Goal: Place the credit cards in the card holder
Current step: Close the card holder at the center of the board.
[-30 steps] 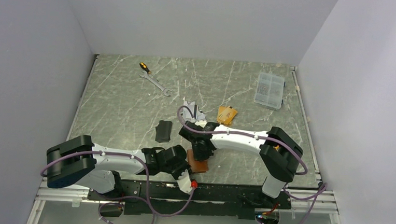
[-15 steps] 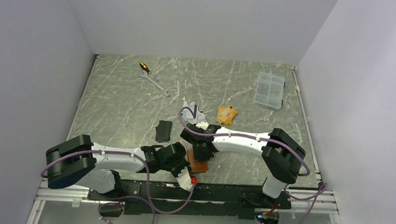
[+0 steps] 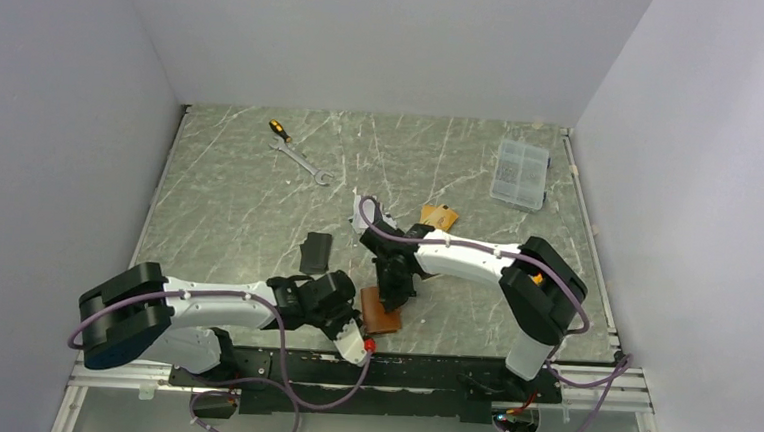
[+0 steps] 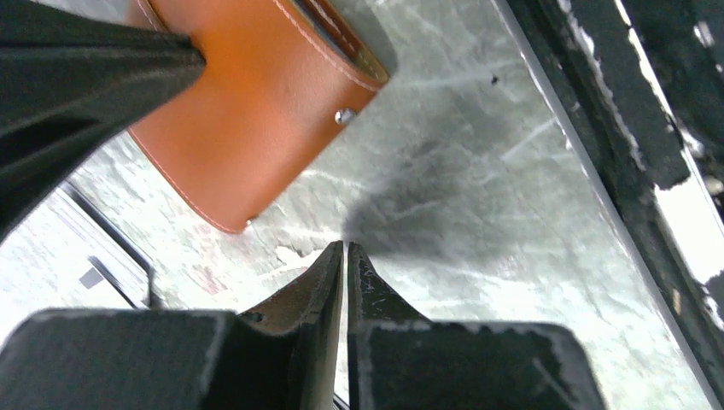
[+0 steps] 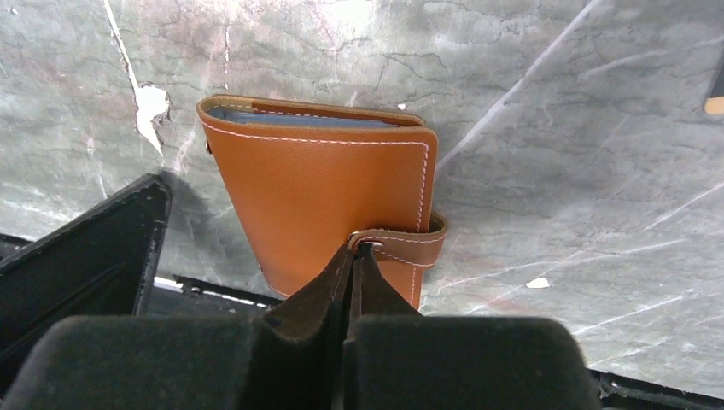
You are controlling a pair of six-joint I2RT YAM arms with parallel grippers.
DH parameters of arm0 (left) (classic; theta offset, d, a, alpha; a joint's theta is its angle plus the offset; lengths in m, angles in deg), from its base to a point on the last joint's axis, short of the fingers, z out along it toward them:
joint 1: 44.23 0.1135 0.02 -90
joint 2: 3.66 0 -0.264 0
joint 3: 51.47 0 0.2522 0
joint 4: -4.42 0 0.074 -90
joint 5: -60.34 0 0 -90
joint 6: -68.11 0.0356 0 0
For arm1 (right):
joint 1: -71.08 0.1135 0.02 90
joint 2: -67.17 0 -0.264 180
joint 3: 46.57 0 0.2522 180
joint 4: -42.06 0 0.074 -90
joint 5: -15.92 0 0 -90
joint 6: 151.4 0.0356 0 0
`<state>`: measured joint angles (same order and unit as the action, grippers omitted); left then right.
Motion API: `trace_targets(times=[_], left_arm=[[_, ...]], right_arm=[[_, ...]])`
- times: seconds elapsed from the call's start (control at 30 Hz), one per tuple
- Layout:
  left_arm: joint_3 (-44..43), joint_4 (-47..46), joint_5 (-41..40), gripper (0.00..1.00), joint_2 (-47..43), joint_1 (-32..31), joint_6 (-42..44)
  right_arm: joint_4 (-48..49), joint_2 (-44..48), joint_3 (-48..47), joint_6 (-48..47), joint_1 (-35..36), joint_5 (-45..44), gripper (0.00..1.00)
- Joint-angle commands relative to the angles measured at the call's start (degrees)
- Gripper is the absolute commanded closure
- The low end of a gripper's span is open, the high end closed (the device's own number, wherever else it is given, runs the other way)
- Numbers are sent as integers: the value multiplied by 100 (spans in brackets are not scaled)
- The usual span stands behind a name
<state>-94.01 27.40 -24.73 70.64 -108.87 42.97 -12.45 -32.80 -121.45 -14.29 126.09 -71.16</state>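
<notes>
Folded card holder [image 5: 324,205] lay at the near edge of the table [image 3: 239,197], between both arms. The right gripper [image 5: 354,249] was pressed closed, tips at the snap strap [image 5: 410,243]; whether it pinched the strap was unclear. The left gripper [image 4: 345,248] was closed and empty, just beside it. Gold-orange credit cards [image 3: 439,218] lay farther back.

The left arm [image 3: 222,306] lies low along the bottom of the overhead frame, reaching from its base at lower left toward the centre. The left gripper [image 4: 344,249] has its jaws pressed together, the tips meeting at mid-frame in its wrist view. The right arm [image 3: 466,256] bends from lower right up and leftward, wrist turned down. The right gripper [image 5: 353,249] is likewise closed, jaws flush, pointing up the wrist frame.
</notes>
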Motion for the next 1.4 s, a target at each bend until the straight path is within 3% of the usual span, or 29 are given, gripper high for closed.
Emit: trace_targets(times=[0.0, 0.2, 0.5, 0.77, 0.9, 1.1, 1.37], left_arm=[[-461, 1009, 230, 88, -283, 186, -222], [-573, 1625, 769, 87, -828, 935, -554], [-341, 1959, 1036, 87, -1391, 1783, -794], [-439, 1968, 1200, 86, -1280, 1883, -835], [-577, 1990, 1324, 86, -1152, 1880, -778], [-670, 1896, 1524, 84, -979, 1855, -666], [-606, 1560, 1357, 83, -738, 1473, -580]], right_arm=[[679, -1091, 184, -305, -146, 391, 100], [366, -1454, -177, -501, -179, 244, 100], [776, -1636, 179, -320, -182, 179, 100], [580, -375, -64, -182, -202, 51, 100], [345, -53, -390, -190, -199, 67, 81], [-174, 165, -785, -150, -153, -189, 65], [-576, 593, -891, 5, -82, -246, 62]])
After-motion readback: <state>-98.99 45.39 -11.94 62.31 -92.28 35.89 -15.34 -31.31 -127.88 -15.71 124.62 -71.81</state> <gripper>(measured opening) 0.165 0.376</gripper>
